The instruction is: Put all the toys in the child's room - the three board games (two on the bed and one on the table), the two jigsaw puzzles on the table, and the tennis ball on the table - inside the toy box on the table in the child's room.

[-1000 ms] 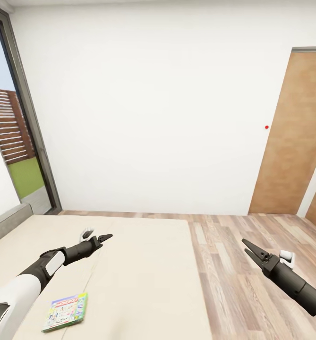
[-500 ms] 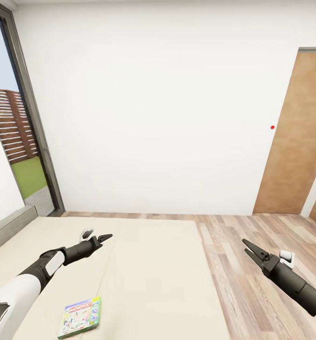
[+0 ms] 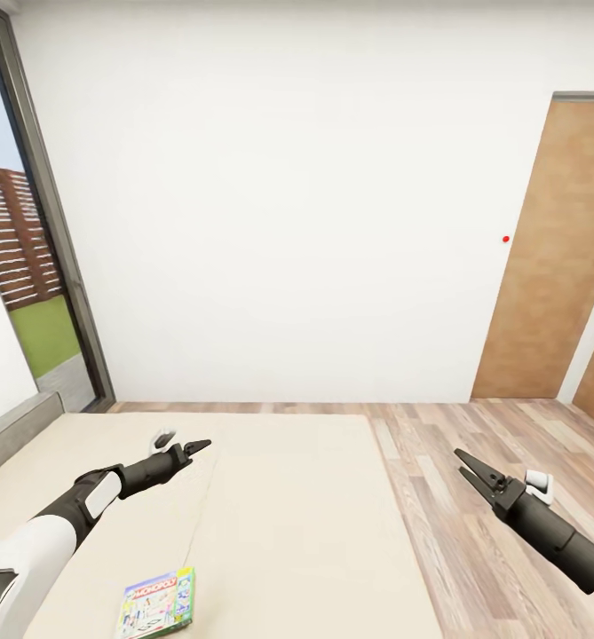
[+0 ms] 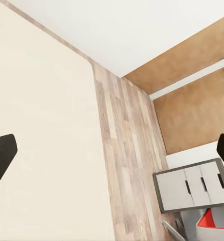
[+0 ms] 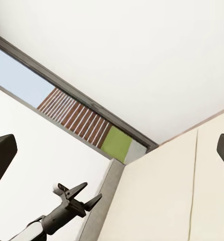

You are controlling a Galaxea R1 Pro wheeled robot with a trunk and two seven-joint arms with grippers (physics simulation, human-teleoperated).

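The game box [image 3: 155,603] lies flat on the bed [image 3: 279,524] close under the left arm, at the head view's lower edge, so a reach from here risks the elbow nudging it. Both grippers, left [image 3: 188,446] and right [image 3: 468,466], hang empty, fingers apart. Bare mattress ahead; open floor [image 3: 474,497] to the right.
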